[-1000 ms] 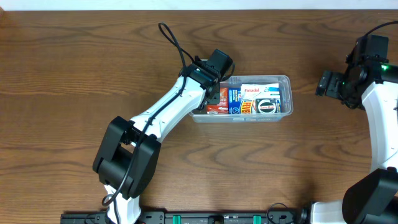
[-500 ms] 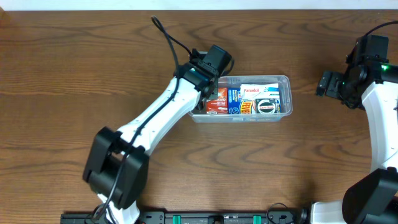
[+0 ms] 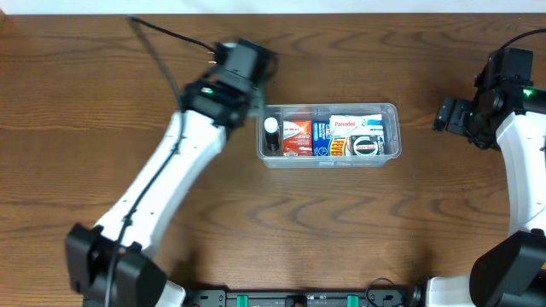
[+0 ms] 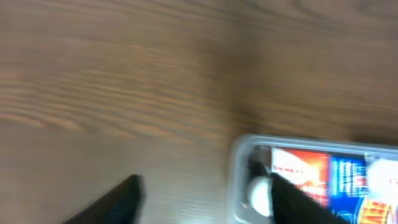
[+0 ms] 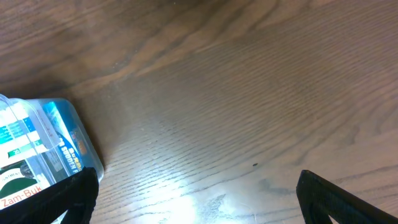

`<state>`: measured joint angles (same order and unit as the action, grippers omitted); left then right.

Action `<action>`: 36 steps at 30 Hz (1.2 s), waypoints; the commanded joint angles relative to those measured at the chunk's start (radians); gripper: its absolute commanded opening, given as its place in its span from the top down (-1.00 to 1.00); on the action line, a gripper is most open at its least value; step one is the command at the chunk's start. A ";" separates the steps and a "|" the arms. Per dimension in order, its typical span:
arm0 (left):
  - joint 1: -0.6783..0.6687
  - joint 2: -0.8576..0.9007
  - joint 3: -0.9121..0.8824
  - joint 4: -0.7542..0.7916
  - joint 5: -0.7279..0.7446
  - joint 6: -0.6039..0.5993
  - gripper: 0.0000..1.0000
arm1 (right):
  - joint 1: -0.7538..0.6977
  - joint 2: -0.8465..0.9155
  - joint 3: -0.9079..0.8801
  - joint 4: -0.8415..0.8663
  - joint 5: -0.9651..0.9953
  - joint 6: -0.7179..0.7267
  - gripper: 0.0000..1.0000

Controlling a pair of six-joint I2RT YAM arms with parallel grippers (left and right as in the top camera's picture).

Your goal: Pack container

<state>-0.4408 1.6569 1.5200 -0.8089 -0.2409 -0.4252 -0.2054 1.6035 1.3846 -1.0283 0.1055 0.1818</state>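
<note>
The left gripper (image 4: 205, 208) has its jaws spread, with nothing held between the two dark fingers (image 4: 118, 199). In its wrist view, which is blurred, the right-hand finger overlaps the near corner of the container (image 4: 239, 165), though I cannot tell if it touches it. A white-topped bottle (image 4: 258, 191) stands in that corner, with a red box (image 4: 298, 177) next to it and a blue box (image 4: 348, 180) beyond. From overhead, this gripper sits just beside the container's left end, and its white arm (image 3: 162, 183) runs down toward the lower left edge. A black cable (image 3: 162, 34) trails off behind the wrist.

The right gripper (image 5: 199, 208) is also wide apart and holds nothing — only wood grain shows between its fingertips. Its wrist view catches one rounded corner of the container at the left edge, with blue and white packs showing through the clear wall. Overhead, that arm stays near the right edge of the table, well apart from the container.

The container lies flat near the middle of the table, long side running left to right. Packed inside — from left — are the bottle, the red box, the blue box, a white Panadol box (image 3: 356, 124) and a small box with a round logo (image 3: 367, 147).
</note>
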 commanded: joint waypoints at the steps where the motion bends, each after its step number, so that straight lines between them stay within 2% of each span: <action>1: 0.094 -0.048 0.025 -0.035 -0.019 0.045 -0.97 | -0.003 0.003 0.003 0.000 0.006 -0.007 -0.98; 6: 0.196 -0.060 0.024 -0.066 -0.019 0.051 -0.96 | -0.003 0.003 0.003 0.000 0.006 -0.007 -0.98; 11: 0.240 -0.060 0.023 -0.066 -0.018 0.051 -0.96 | -0.003 0.003 0.003 0.000 0.006 -0.007 -0.99; 36: 0.241 -0.060 0.023 -0.066 -0.018 0.051 -0.96 | -0.003 0.003 0.003 0.000 0.006 -0.007 -0.99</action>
<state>-0.2028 1.6115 1.5227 -0.8692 -0.2466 -0.3878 -0.2054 1.6035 1.3846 -1.0283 0.1055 0.1818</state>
